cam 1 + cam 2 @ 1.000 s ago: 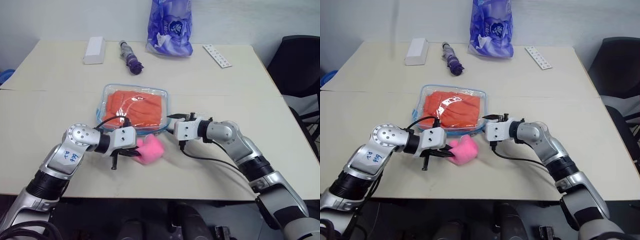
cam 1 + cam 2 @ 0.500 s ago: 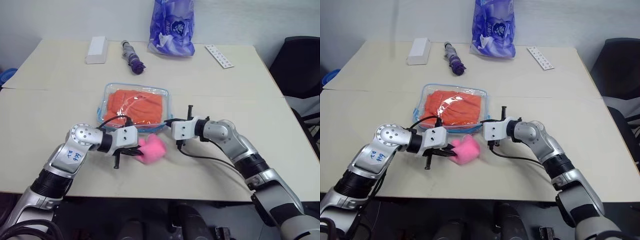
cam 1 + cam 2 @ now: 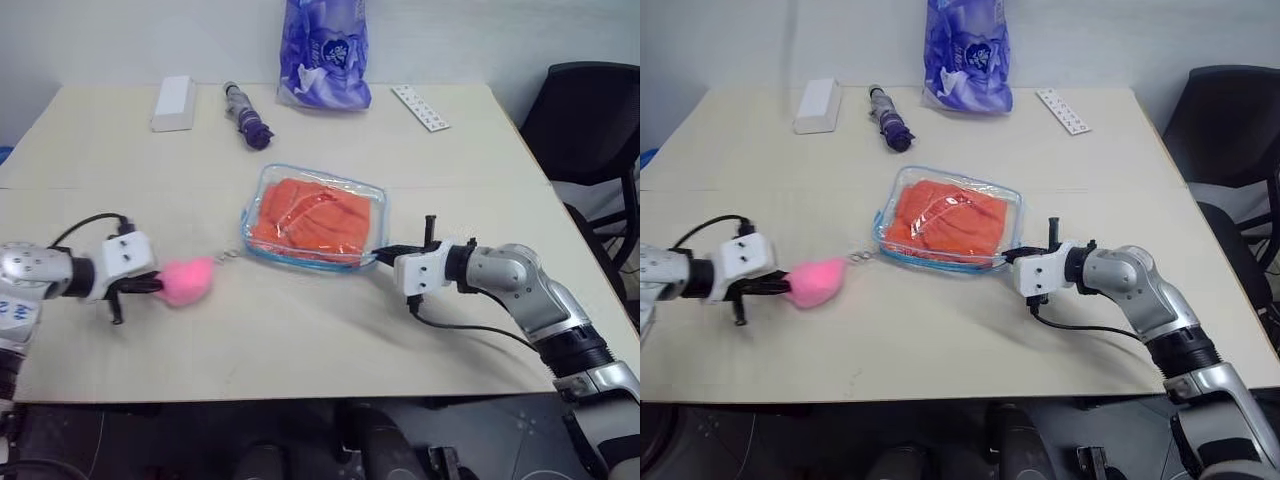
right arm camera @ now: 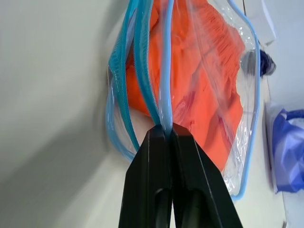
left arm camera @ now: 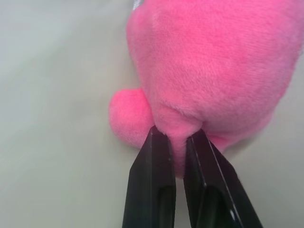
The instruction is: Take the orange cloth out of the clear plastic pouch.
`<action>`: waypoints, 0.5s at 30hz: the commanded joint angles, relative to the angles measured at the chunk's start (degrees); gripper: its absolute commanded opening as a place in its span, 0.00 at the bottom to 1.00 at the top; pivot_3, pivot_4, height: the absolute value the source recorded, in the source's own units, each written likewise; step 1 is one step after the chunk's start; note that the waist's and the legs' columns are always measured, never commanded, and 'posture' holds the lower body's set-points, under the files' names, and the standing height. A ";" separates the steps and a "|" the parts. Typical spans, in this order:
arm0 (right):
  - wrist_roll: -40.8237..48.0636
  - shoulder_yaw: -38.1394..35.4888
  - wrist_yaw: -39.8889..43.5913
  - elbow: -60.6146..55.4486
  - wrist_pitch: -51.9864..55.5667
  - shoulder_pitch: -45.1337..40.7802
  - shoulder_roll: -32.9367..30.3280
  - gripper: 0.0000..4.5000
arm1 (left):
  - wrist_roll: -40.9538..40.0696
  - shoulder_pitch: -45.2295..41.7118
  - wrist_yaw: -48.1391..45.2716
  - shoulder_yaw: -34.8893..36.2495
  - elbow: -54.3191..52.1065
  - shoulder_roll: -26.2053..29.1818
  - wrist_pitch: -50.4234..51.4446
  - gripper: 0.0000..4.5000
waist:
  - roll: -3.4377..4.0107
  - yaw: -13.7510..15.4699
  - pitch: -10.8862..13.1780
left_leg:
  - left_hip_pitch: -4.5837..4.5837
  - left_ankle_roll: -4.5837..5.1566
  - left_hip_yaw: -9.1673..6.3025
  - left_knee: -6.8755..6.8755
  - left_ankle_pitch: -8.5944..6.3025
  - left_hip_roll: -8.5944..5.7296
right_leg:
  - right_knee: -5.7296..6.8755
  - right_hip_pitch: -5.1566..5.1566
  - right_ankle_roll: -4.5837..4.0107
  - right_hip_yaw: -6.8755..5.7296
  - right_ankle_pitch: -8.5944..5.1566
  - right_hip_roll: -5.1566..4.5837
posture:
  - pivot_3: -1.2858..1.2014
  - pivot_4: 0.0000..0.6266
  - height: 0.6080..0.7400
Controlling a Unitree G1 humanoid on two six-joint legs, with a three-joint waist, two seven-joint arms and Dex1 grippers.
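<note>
The clear plastic pouch (image 3: 373,205) lies flat mid-table with the orange cloth (image 3: 318,215) inside it. My right gripper (image 3: 386,256) is shut on the pouch's light-blue trim at its near right corner; the right wrist view shows the black fingers (image 4: 152,147) pinching that trim (image 4: 161,102), with the orange cloth (image 4: 199,95) behind the plastic. My left gripper (image 3: 150,284) sits far to the left, shut on the pink plush charm (image 3: 188,280), which a short chain (image 3: 230,255) links to the pouch. In the left wrist view the fingers (image 5: 154,156) squeeze a fold of the plush (image 5: 209,61).
Along the table's far edge stand a purple-blue printed bag (image 3: 322,55), a white box (image 3: 172,102), a folded dark umbrella (image 3: 245,115) and a white strip (image 3: 420,108). A black chair (image 3: 585,120) is at the right.
My right gripper closed on the pouch's trim and drew back to the right. My left gripper carried the pink plush far to the left, stretching the chain. The pouch shifted right and turned.
</note>
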 commanded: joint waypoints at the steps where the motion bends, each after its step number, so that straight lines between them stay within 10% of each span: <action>1: 3.22 -2.59 0.76 -2.87 -0.52 0.84 -0.86 0.00 | 0.36 1.58 -0.61 1.70 1.13 1.61 -0.88 0.00 | 0.01 0.16 0.01 | 0.00 0.00 0.02 -0.01 0.00 -0.01 | 0.00 -0.01 0.00 -0.01 0.00 0.00 | 0.52 0.24 1.00; 8: 5.59 -1.62 2.91 -6.01 3.76 2.54 1.13 0.05 | -4.58 5.39 -2.67 0.75 -11.45 -3.20 6.95 0.00 | 0.03 0.52 0.02 | 0.02 0.05 0.02 0.00 -0.01 -0.04 | -0.01 0.05 0.00 0.01 0.00 -0.06 | 0.52 0.24 1.00; 15: 9.57 -5.58 3.36 -15.83 13.36 8.90 -0.27 0.52 | -3.97 3.58 -2.30 3.59 -8.68 -2.64 6.72 0.48 | 0.03 1.75 0.01 | 0.04 0.07 -0.02 -0.01 -0.02 -0.06 | -0.03 0.07 0.01 -0.01 0.00 -0.07 | 0.52 0.24 1.00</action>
